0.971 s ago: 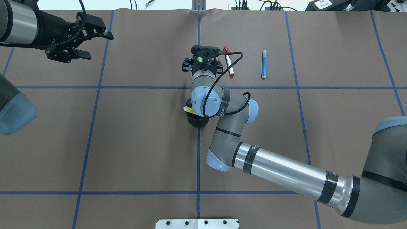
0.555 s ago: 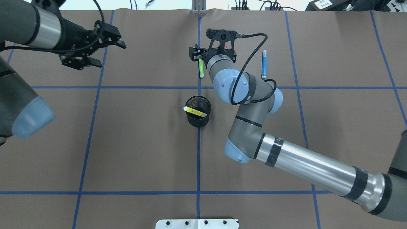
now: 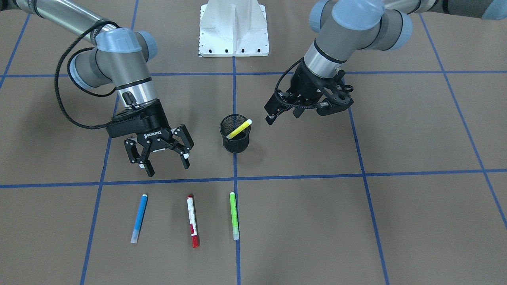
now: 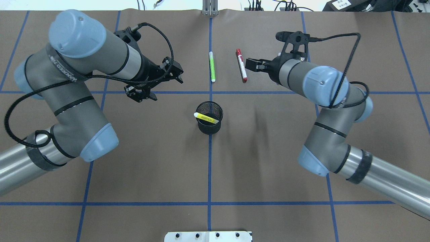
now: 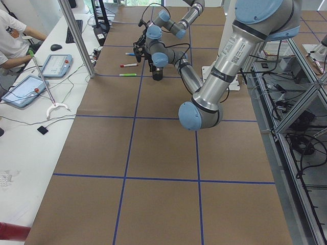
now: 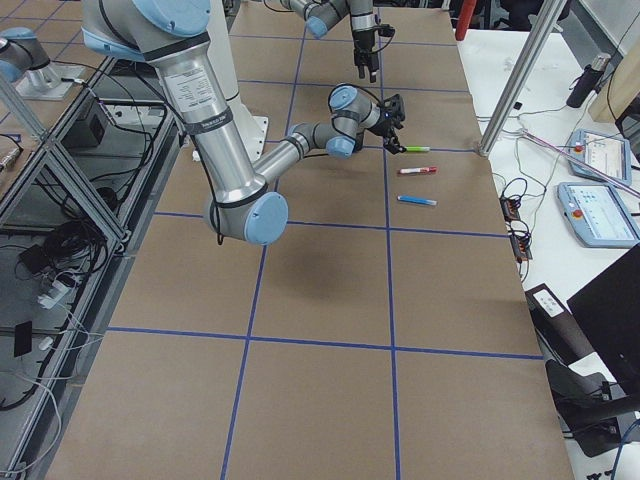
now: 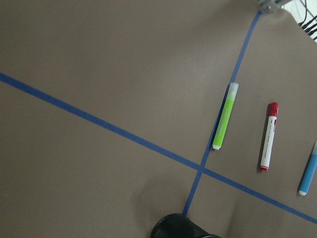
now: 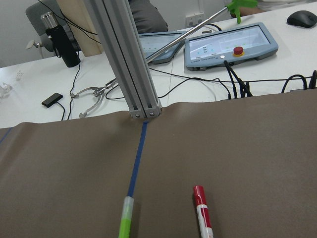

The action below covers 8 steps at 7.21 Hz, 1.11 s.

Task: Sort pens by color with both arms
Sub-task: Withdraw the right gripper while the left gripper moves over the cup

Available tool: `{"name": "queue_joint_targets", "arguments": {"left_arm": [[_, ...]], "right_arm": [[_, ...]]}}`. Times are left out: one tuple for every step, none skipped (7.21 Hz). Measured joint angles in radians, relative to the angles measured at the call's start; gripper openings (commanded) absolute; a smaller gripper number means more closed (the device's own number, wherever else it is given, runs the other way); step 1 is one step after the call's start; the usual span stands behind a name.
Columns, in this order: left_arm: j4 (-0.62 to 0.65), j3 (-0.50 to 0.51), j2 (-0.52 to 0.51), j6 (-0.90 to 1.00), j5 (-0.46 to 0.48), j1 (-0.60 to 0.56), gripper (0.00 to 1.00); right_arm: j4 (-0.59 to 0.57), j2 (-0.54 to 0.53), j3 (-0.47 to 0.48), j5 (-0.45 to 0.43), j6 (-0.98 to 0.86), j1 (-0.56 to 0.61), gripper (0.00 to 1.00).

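Light: even, diffuse, from above. The brown paper on the desk (image 4: 151, 168) reads matte. Shadows are soft-edged and faint: a smudge beside the mesh cup (image 3: 235, 136), broad dim patches on the paper near the left arm (image 4: 77, 77) and right arm (image 4: 336, 134). Bright streaks run along the arms' silver tubes. Overhead view: the strip past the desk's far edge is washed out pale. Side views: wide-angle stretch, the near arm looms. Left wrist view slightly soft. Right wrist view crisp, with the white surface (image 8: 29, 106) beyond bright.
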Motion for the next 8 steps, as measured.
{"name": "queue_joint_targets", "arguments": {"left_arm": [[-0.001,0.036,-0.018,-0.013,-0.027,0.012,0.99],[-0.003,0.074,-0.034,-0.032,-0.085,0.016,0.99],[-0.012,0.103,-0.046,-0.054,-0.134,0.017,0.99],[-0.040,0.127,-0.052,-0.091,-0.166,0.017,1.00],[-0.087,0.154,-0.057,-0.131,-0.180,0.018,1.00],[-0.132,0.184,-0.063,-0.164,-0.184,0.019,0.99],[-0.180,0.210,-0.068,-0.186,-0.184,0.019,1.00],[-0.253,0.236,-0.067,-0.196,-0.183,0.019,1.00]], "right_arm": [[0.000,-0.071,0.047,0.102,0.001,0.027,0.99],[0.000,-0.118,0.071,0.257,0.002,0.080,0.99],[0.000,-0.143,0.077,0.444,0.002,0.158,0.99],[0.000,-0.155,0.077,0.607,0.003,0.233,0.99],[-0.001,-0.164,0.077,0.706,0.007,0.282,0.99],[-0.001,-0.175,0.077,0.749,0.015,0.304,0.99],[-0.001,-0.187,0.076,0.762,0.027,0.312,0.99],[0.000,-0.195,0.071,0.764,0.050,0.318,0.99]]}}
